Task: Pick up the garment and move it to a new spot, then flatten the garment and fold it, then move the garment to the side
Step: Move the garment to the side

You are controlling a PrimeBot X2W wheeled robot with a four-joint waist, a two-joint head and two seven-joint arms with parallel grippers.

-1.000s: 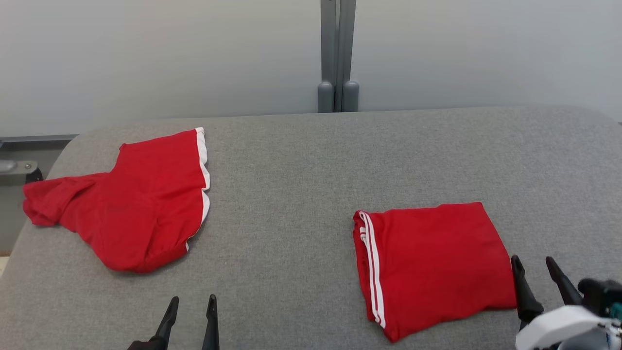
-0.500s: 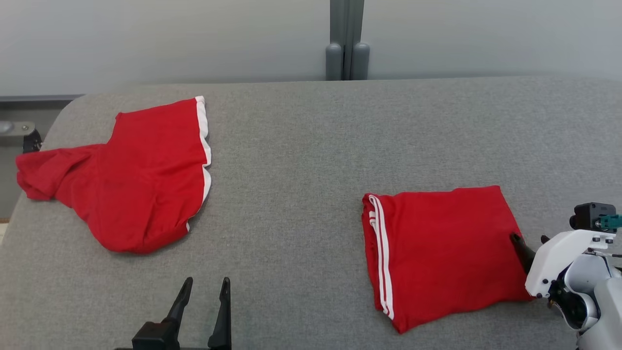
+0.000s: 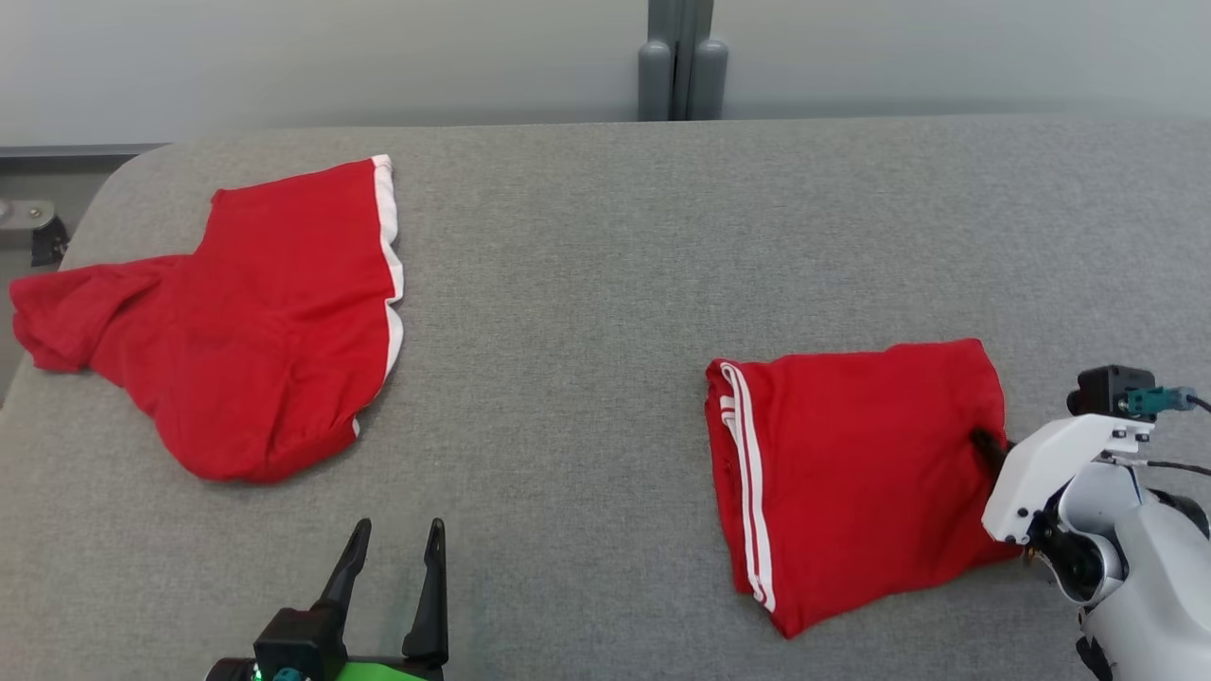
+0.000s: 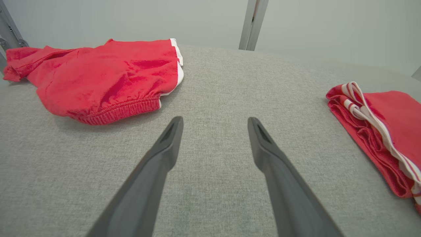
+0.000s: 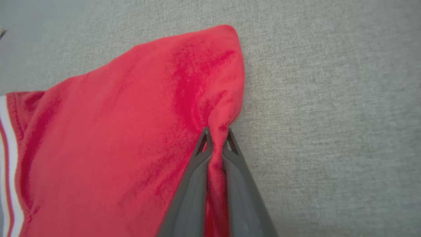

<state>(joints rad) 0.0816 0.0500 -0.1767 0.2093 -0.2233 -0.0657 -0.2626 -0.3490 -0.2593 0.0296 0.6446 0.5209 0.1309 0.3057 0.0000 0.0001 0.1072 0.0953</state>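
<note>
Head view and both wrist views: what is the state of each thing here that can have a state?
folded shorts: folded, lying on the table, right edge pinched and bunched.
loose shorts: spread out, wrinkled, not folded.
left gripper: open, empty.
right gripper: shut on the folded shorts' edge.

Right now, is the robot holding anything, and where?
The right gripper pinches the folded red shorts at their right edge; the left gripper holds nothing.
</note>
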